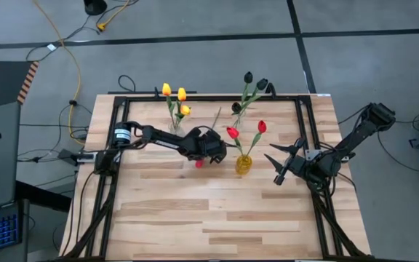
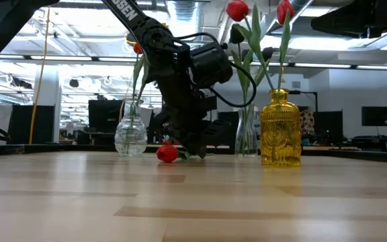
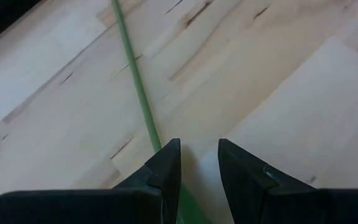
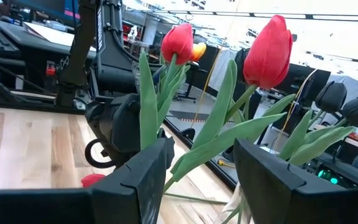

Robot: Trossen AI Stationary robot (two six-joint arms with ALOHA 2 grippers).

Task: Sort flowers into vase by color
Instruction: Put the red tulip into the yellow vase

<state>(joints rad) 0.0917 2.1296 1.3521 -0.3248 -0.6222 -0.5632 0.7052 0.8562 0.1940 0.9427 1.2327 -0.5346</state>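
Red tulip (image 2: 167,153) lies under left tool (image 2: 192,144).

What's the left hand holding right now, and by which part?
The left hand is low at a red tulip lying on the table, fingers astride its stem; a firm grip cannot be told.
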